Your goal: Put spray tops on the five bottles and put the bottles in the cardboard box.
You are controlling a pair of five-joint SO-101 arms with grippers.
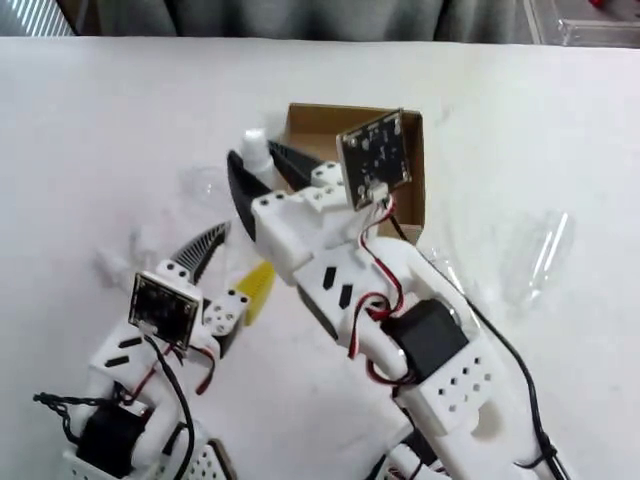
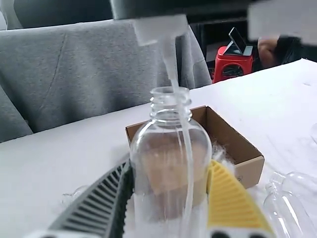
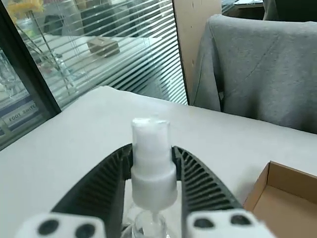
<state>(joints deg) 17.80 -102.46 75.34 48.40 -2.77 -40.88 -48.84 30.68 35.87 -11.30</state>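
Above the clamped bottle [image 2: 164,168], spray top [image 3: 151,161] in right jaws

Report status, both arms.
Left end effector shut on bottle. Right end effector shut on spray top, tube in neck, not seated. Loose bottle lies by cardboard box.

My left gripper [image 1: 232,270] sits low, fingers clamped. My right gripper [image 1: 255,155] hangs just above it, clamped too.
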